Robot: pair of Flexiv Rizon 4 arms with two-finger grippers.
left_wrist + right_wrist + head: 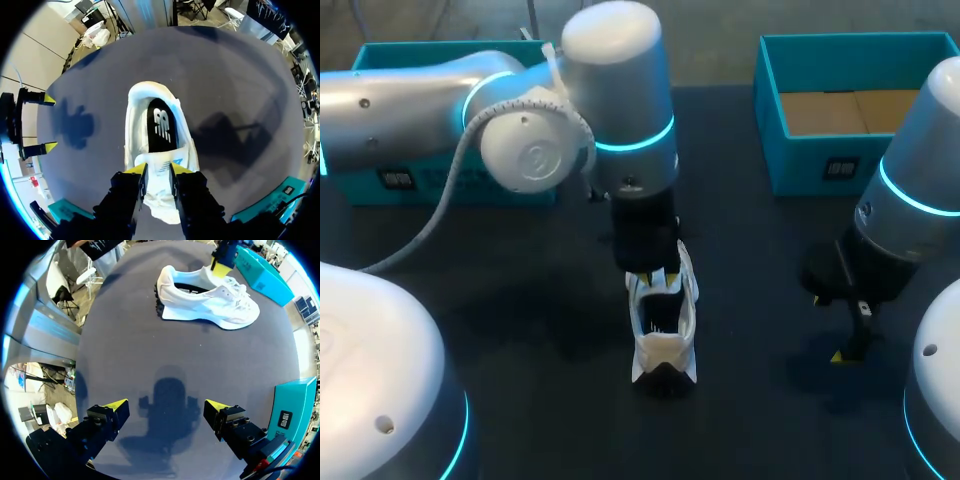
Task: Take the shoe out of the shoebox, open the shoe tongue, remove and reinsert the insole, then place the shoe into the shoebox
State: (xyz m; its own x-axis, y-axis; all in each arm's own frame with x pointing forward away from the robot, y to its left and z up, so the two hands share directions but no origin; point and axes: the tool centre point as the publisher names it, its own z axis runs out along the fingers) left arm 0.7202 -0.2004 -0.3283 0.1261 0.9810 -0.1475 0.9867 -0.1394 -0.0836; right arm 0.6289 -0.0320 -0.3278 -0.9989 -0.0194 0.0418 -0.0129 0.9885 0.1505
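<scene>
A white sneaker (663,335) stands on the dark table, heel toward the front edge. Its black insole (161,125) lies inside it. My left gripper (660,275) comes down over the shoe's opening, and in the left wrist view it (157,169) is shut on the white tongue (158,184), one finger on each side. The right wrist view shows the sneaker (210,297) side-on, far ahead of my right gripper (167,410). That gripper (850,345) hangs wide open and holds nothing, low over the table to the right of the shoe. The teal shoebox (820,165) sits at the back right.
A second teal box part (380,60) lies at the back left, half hidden by my left arm. Bare dark tabletop (520,310) stretches left of the shoe and between the shoe and my right gripper.
</scene>
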